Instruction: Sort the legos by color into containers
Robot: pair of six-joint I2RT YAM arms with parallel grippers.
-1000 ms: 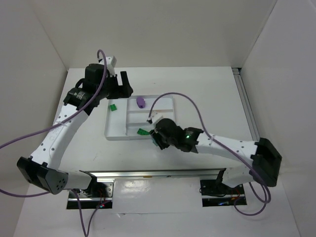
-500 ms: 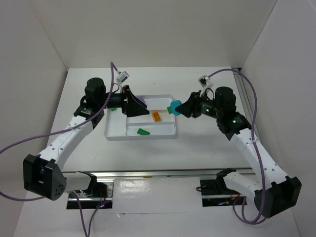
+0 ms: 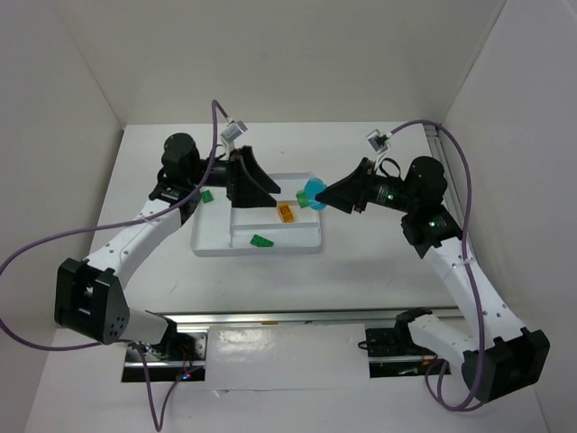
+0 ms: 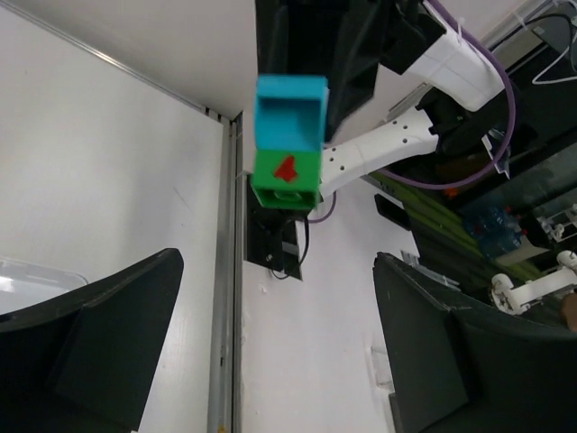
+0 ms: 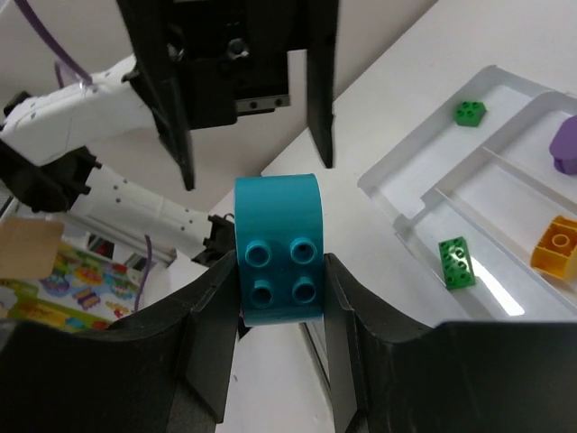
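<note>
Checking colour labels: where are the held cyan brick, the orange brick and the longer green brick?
cyan plastic lego brick (image 5: 278,248), right wrist view, studded face.
orange plastic lego brick (image 5: 557,245), right wrist view, top face.
longer green plastic lego brick (image 5: 456,263), right wrist view, studded top.

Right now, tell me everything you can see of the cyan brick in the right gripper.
The cyan brick looks like glossy plastic. It has four round studs on one face, a curved end and, from the left wrist, a hollow square underside. The right gripper is shut on it, fingers pressing two opposite sides, and holds it in the air near the right end of the white tray. A green piece sits against it. The open left gripper faces it without touching.
</note>
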